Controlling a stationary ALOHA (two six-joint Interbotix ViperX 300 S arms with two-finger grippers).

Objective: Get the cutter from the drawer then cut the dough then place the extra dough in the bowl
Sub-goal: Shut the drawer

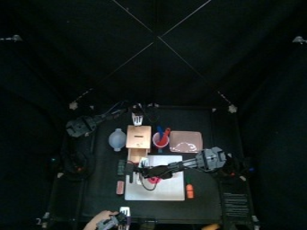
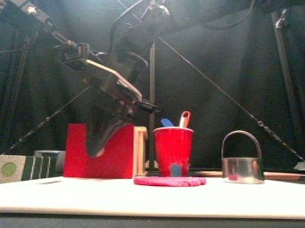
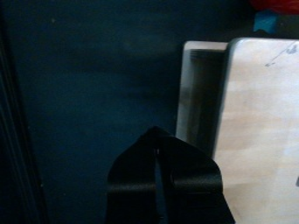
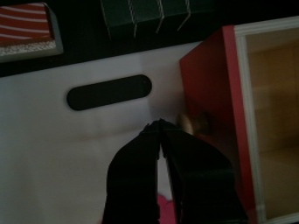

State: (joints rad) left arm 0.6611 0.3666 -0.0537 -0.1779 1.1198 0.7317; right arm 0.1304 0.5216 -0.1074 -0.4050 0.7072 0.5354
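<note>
The cutter (image 2: 243, 160) is standing upright near the right end of the white board (image 2: 152, 203), its wire handle arching over it, clear of both arms. The flat pink dough (image 2: 169, 181) is lying on the same board, well to the cutter's left, and the red cup (image 2: 174, 150) with the two toy knives is rising behind it. The drawer (image 4: 212, 87) is sitting pulled out of the wooden box (image 1: 140, 137), its pale inside showing behind the red front.

The right pincer (image 4: 158, 133) is hovering over the board just beside that red front, jaws pressed together and pinching nothing, with the dough's edge close below it. The left pincer (image 3: 158, 149) is hanging over the dark table (image 3: 82, 105) along the box's outer side, its jaws likewise pressed together and empty. The blue-grey bowl (image 1: 117, 139) is sitting on the table just left of the box.
</note>
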